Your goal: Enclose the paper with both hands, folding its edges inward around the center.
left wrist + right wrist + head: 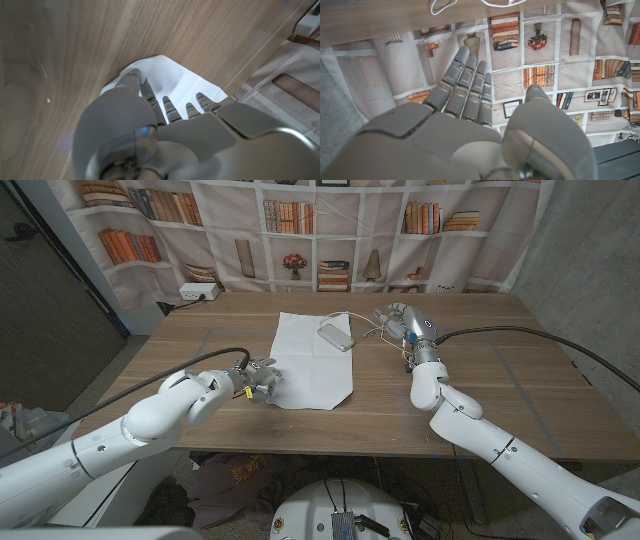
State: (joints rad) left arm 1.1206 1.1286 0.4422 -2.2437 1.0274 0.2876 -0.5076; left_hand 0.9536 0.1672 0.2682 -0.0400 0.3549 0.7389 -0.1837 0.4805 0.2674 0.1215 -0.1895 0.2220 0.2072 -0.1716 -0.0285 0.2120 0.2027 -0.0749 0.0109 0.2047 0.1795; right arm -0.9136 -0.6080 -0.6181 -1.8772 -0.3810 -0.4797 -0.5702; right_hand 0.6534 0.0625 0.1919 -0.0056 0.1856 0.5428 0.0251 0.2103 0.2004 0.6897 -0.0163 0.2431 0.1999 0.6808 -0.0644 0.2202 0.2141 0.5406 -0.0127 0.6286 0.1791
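Note:
A white sheet of paper (312,362) lies unfolded in the middle of the wooden table (520,380). My left hand (258,380) is at the sheet's near left edge. In the left wrist view its fingers (167,107) reach over the paper (170,82) and seem to touch it, with nothing gripped. My right hand (405,326) hovers to the right of the sheet, apart from it, fingers stretched out and holding nothing. In the right wrist view its fingers (467,80) point up and the thumb stands aside.
A small grey flat device (337,337) lies on the paper's far right corner, and its white cable (368,322) loops toward my right hand. A white power strip (195,293) sits at the table's far left. A printed bookshelf curtain (300,230) hangs behind.

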